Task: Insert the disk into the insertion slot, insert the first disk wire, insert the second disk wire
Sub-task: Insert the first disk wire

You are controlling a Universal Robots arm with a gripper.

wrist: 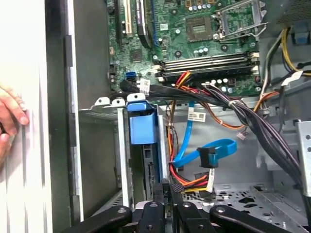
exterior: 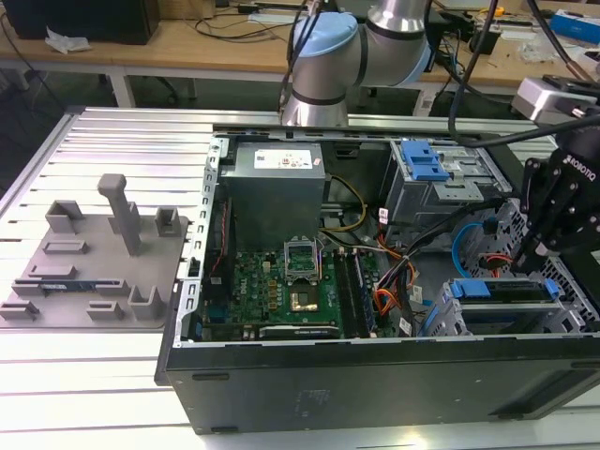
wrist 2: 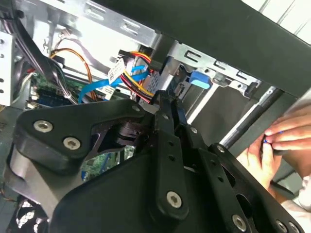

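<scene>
The disk, in its blue carrier, sits inside the insertion slot, a grey perforated cage at the case's front on the exterior view's right. My gripper hangs just above the disk's rear end. In both wrist views its fingers stand close together at the black plug of a red, yellow and black disk wire. That wire bundle ends right at the fingertips. A second disk wire, a flat blue cable with a black plug, hangs loose beside it.
A person's hand is over the slatted table outside the case, also seen as a hand. A thick black cable bundle crosses above the wires. The taller grey box with a blue tab stands behind, the motherboard beside it.
</scene>
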